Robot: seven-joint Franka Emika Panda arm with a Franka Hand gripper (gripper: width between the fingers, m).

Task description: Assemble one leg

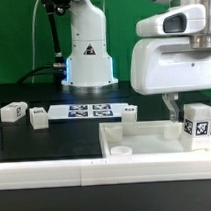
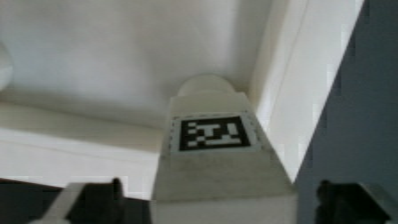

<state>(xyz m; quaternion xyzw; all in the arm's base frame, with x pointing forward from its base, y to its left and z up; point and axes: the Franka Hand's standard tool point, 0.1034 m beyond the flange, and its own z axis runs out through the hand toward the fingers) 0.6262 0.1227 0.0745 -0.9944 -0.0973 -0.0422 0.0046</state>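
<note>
Small white plastic rectangular leg post with a black-and-white tag [image 1: 199,126] standing upright between the robot's two open fingers, over a corner of the large flat white tray-like part [image 1: 156,148] near the tabletop's [image 1: 35,142] front right corner in the exterior view. Likely kept vertical to meet a corner hole. Hand still open around the leg, judging by the wrist view: dark fingers [image 2: 93,200] flanking the post [image 2: 217,150], tag facing the camera. Only the exterior view shows three more tagged posts [image 1: 13,113] and the marker board [image 1: 90,111] behind.

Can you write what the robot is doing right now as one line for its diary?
gripper: open around the leg, starting to close | leg: upright, over the tray-like part near the exterior view's right edge | other small posts: on table
</note>
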